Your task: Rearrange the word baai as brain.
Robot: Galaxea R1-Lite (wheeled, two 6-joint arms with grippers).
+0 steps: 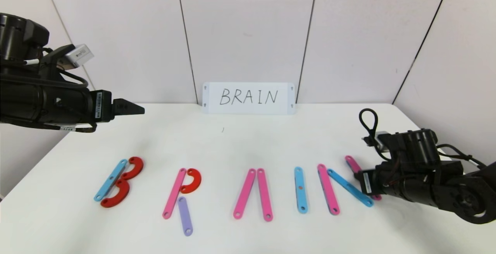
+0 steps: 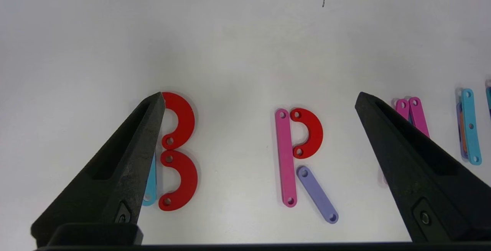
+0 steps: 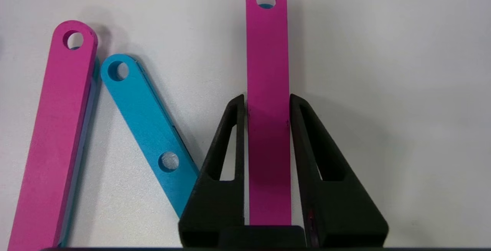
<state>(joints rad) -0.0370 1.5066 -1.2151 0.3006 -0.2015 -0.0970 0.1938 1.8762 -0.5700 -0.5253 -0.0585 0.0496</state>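
Observation:
The row of letters lies on the white table [image 1: 232,141]. B is a blue bar [image 1: 110,180] with two red C pieces [image 1: 131,167]. R is a pink bar [image 1: 174,193], a red C [image 1: 192,180] and a purple bar [image 1: 185,215]. Then come two leaning pink bars [image 1: 245,194] and a blue bar [image 1: 300,189]. At the right are a pink bar [image 1: 328,189] and a slanted blue bar [image 1: 348,187]. My right gripper [image 3: 267,99] is low on the table, opening around another pink bar [image 3: 266,44] beside them. My left gripper [image 2: 260,94] hangs open and empty above the B and R.
A white card [image 1: 248,97] with handwritten BRAIN leans against the back wall. The table's right edge runs close behind my right arm [image 1: 426,180]. Bare tabletop lies between the card and the letters.

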